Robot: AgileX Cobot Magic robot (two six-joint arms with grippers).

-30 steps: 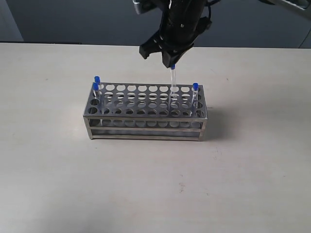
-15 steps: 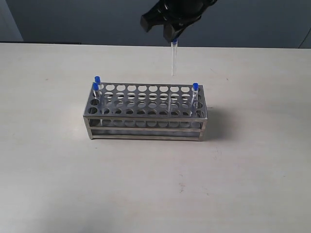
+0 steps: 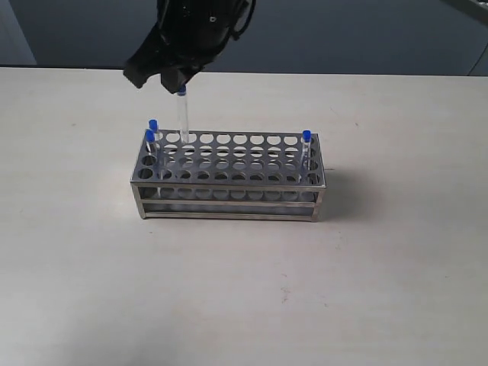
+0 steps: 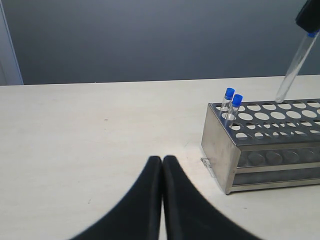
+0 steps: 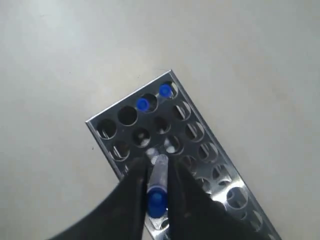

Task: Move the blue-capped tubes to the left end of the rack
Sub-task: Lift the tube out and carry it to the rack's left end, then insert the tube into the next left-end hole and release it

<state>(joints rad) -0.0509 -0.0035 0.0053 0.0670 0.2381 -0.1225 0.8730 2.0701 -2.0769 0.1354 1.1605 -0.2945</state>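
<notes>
The rack (image 3: 229,171) stands in the middle of the counter (image 3: 381,267), its long side running left to right. Two capped tubes sit upright in holes at its far left corner, one (image 3: 152,126) in the far row and the other (image 3: 150,139) just nearer, side by side and almost touching. A third tube (image 3: 306,145) stands alone in the second row from the far side at the right end, well apart from the pair.

The right arm (image 3: 198,23) reaches across to the left part of the rack. The right jaws are narrow and clamped on the fourth tube (image 3: 182,114), gripping it at its blue cap. This tube hangs nearly upright, slightly tilted, with its clear body bare below the jaws. Its lower end is at the far row of holes, just right of the pair. Whether the tip has entered a hole or touches the plate cannot be told.

From the right wrist, the held tube (image 5: 157,177) is seen end-on between the two dark fingers (image 5: 134,200), above the rack (image 5: 210,160), with the pair's caps (image 5: 142,104) (image 5: 165,90) at the corner beyond.

From the left wrist, the rack (image 4: 260,155) lies ahead with the pair (image 4: 228,100) (image 4: 236,106) at its far left corner and the held tube (image 4: 295,65) slanting above the far edge. The left jaws are pressed together, holding nothing, over bare counter (image 4: 75,150), well apart from the rack.
</notes>
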